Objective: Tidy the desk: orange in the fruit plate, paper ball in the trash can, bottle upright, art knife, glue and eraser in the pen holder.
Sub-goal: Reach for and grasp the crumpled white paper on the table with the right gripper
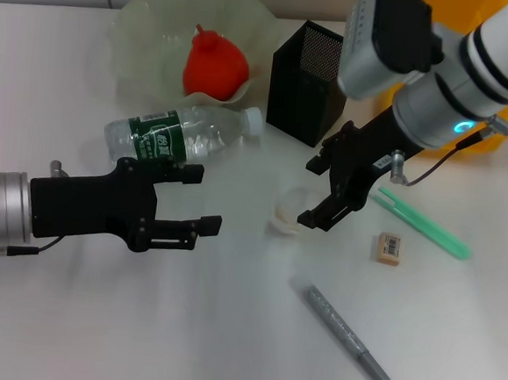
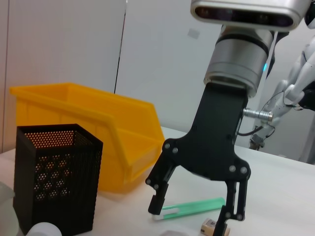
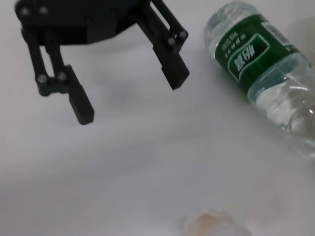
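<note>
1. We see the orange already in the fruit plate; the bottle lies on its side on the desk.
2. Our right end effector hangs spread wide and empty just beside the paper ball, the likely step in hand.
3. We should centre over the ball and close gently.
4. Then carry it to the trash can behind the pen holder.
5. Our left end effector waits open near the bottle.
</note>
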Robot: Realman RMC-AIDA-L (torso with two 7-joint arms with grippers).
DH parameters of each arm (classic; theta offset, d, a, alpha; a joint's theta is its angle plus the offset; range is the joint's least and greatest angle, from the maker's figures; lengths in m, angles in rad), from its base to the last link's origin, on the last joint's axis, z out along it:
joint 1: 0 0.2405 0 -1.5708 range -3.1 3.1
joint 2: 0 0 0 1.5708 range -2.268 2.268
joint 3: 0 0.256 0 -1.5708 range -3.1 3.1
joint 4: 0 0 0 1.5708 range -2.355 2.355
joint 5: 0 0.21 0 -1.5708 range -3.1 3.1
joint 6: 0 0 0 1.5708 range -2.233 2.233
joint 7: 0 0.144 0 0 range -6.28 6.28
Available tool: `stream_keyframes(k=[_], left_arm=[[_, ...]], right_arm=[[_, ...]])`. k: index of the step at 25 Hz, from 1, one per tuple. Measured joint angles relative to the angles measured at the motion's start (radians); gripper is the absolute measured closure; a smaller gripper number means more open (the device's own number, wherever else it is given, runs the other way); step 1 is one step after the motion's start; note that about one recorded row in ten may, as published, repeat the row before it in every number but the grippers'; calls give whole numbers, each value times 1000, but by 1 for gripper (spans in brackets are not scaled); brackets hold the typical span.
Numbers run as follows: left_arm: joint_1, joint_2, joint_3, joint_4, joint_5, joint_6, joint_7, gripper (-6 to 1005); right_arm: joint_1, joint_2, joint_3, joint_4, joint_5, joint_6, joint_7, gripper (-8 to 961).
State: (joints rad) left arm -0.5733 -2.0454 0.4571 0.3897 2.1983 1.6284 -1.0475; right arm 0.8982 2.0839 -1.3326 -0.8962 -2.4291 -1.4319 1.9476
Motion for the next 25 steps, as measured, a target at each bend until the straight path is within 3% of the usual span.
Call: stream_keyframes(k=[11, 25], left_arm=[[-4, -7, 0, 0, 0, -17, 0, 198], [-14, -10, 0, 0, 0, -40, 9, 198]], right_arm=[[0, 2, -93, 75, 37, 113, -19, 154], [8, 4, -130, 121, 66, 170, -26, 225]])
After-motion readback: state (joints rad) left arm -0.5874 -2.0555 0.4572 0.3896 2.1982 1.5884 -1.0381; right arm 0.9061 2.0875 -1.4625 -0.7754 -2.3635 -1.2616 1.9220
